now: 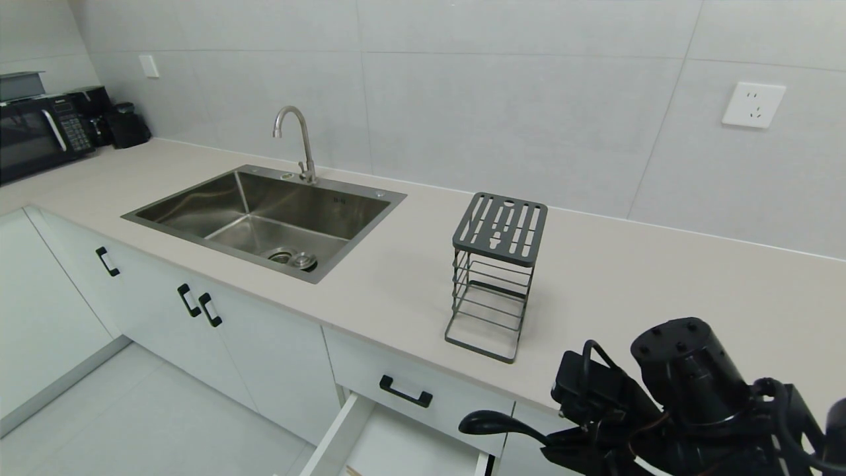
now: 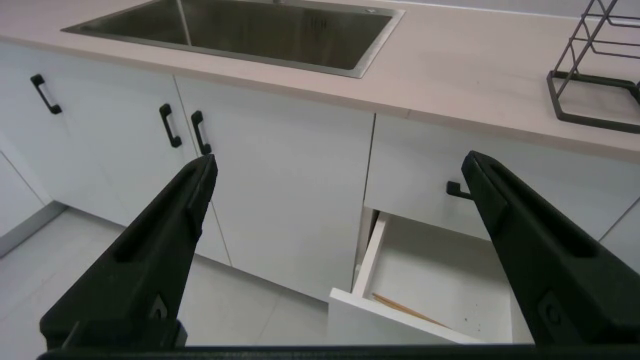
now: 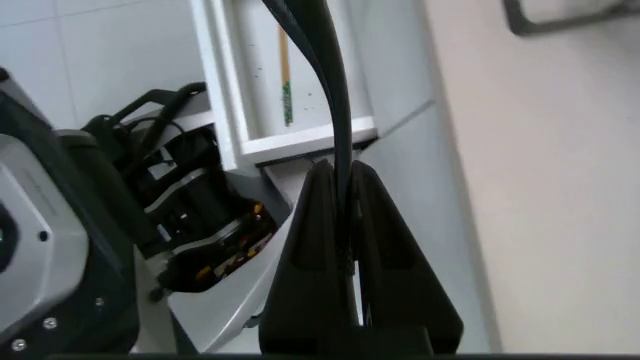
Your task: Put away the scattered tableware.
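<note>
My right gripper (image 3: 344, 178) is shut on the thin handle of a black utensil (image 3: 326, 70). In the head view that black utensil (image 1: 492, 422) sticks out to the left of the right gripper (image 1: 554, 448), at the counter's front edge and above the open white drawer (image 1: 344, 433). A pair of chopsticks (image 3: 285, 75) lies inside the drawer (image 3: 300, 140). My left gripper (image 2: 338, 165) is open with nothing between its fingers, in front of the cabinets and facing the drawer (image 2: 440, 275), where a chopstick (image 2: 410, 312) shows.
A dark wire rack (image 1: 496, 271) stands on the beige counter (image 1: 628, 277) just behind the drawer. A steel sink (image 1: 264, 218) with a faucet (image 1: 297, 139) lies to the left, a microwave (image 1: 39, 135) at the far left. White cabinet doors (image 2: 270, 190) have black handles.
</note>
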Tool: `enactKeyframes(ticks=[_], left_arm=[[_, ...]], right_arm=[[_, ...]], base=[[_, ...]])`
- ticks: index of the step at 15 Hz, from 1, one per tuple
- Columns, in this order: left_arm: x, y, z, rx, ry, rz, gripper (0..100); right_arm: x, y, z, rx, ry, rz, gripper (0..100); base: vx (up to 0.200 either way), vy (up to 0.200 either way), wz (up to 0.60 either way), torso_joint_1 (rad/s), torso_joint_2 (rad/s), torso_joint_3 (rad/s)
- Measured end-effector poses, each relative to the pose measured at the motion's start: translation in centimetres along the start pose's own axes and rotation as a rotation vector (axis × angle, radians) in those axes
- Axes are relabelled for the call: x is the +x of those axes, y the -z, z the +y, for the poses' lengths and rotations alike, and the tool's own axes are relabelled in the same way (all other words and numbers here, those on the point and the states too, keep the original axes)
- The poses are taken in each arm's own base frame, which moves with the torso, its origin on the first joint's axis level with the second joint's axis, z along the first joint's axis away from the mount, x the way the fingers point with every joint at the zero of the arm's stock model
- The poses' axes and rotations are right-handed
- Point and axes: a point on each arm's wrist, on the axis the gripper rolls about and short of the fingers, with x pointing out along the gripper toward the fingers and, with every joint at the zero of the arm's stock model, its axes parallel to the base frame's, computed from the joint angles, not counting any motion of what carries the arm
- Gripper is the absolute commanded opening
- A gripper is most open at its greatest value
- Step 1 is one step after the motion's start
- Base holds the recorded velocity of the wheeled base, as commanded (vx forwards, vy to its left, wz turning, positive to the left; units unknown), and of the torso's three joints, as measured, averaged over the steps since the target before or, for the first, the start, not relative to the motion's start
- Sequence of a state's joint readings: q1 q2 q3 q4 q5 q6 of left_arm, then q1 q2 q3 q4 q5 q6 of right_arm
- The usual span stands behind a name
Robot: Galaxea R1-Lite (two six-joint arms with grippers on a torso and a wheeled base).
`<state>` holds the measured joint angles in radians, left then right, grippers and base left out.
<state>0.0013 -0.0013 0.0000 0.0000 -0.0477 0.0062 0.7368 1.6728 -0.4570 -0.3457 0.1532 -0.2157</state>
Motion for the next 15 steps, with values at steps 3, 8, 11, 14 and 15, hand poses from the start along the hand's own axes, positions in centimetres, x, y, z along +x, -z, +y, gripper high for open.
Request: enactKeyframes(ticks=[3, 8, 11, 14, 15], left_arm=[[0.0, 0.0, 0.0, 0.0, 0.0, 0.0, 100], [0.0, 0.0, 0.0, 0.0, 0.0, 0.0, 100], [0.0, 0.0, 0.0, 0.0, 0.0, 0.0, 100], [0.0, 0.0, 0.0, 0.0, 0.0, 0.0, 100], [0.0, 0.0, 0.0, 0.0, 0.0, 0.0, 100]], right_arm=[[1.3, -1.9, 1.4, -0.01, -0.046, -0.021, 0], [5.2, -5.1, 3.9, -0.051, -0.121, -0.031, 0], [7.7, -6.6, 5.3, -0.031, -0.121, -0.026, 0], [9.4, -7.2, 6.2, -0.026, -0.136, -0.018, 0], [9.7, -7.2, 6.4, -0.026, -0.14, -0.014, 0]], base=[[0.0, 0.0, 0.0, 0.0, 0.0, 0.0], [0.0, 0.0, 0.0, 0.0, 0.0, 0.0], [0.0, 0.0, 0.0, 0.0, 0.0, 0.0], [0.0, 0.0, 0.0, 0.0, 0.0, 0.0], [0.0, 0.0, 0.0, 0.0, 0.0, 0.0]])
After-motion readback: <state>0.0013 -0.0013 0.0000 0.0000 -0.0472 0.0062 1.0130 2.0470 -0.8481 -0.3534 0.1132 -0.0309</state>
